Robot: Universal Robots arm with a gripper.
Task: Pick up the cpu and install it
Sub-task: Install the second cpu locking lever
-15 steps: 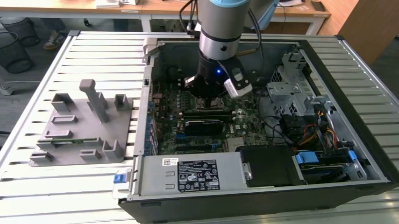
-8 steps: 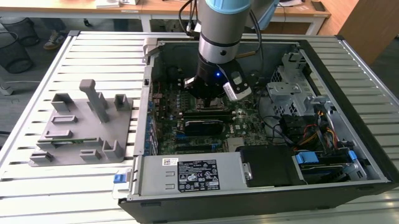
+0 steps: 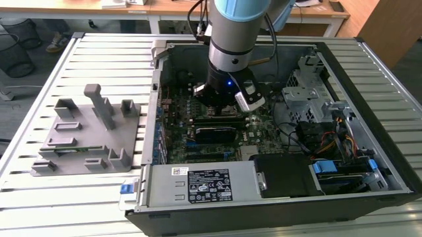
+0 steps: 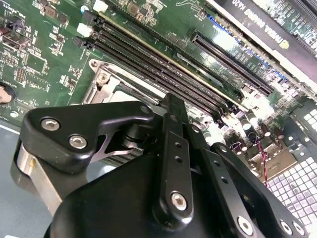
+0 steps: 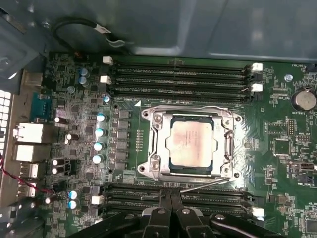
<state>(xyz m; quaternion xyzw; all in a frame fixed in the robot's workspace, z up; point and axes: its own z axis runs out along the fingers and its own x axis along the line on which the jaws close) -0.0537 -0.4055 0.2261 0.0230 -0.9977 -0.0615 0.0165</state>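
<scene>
Big picture first: an open computer case [image 3: 277,148] lies flat on the slatted counter [image 3: 59,197], side panel off so the motherboard [image 3: 218,133] faces straight up for access from above. On the exterior view's left sits a grey fixture block [image 3: 89,138], close beside the case. The arm reaches down into the case, its gripper [image 3: 221,111] low over the middle of the board. In the first wrist view the cpu [image 5: 190,144] sits flat inside the socket frame [image 5: 190,144], silvery top up, between two banks of memory slots [image 5: 178,74]. It looks seated, and the thin retention lever [image 5: 203,184] lies loose along the frame's near edge. The jaws there appear drawn together with nothing between them, tips just short of the socket.
</scene>
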